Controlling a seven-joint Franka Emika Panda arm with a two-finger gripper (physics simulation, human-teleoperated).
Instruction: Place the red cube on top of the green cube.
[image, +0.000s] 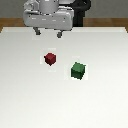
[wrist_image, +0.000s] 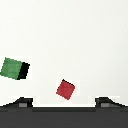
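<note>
A small dark red cube sits on the white table, turned at an angle. A slightly larger dark green cube sits close by, toward the exterior view's right and nearer the camera. The two cubes are apart. My gripper hangs above the table behind the red cube, open and empty, with both fingertips well clear of it. In the wrist view the red cube lies between the fingertips and the green cube is off to the side.
The table's far edge runs behind the gripper, with a brown floor and the robot's dark base beyond it.
</note>
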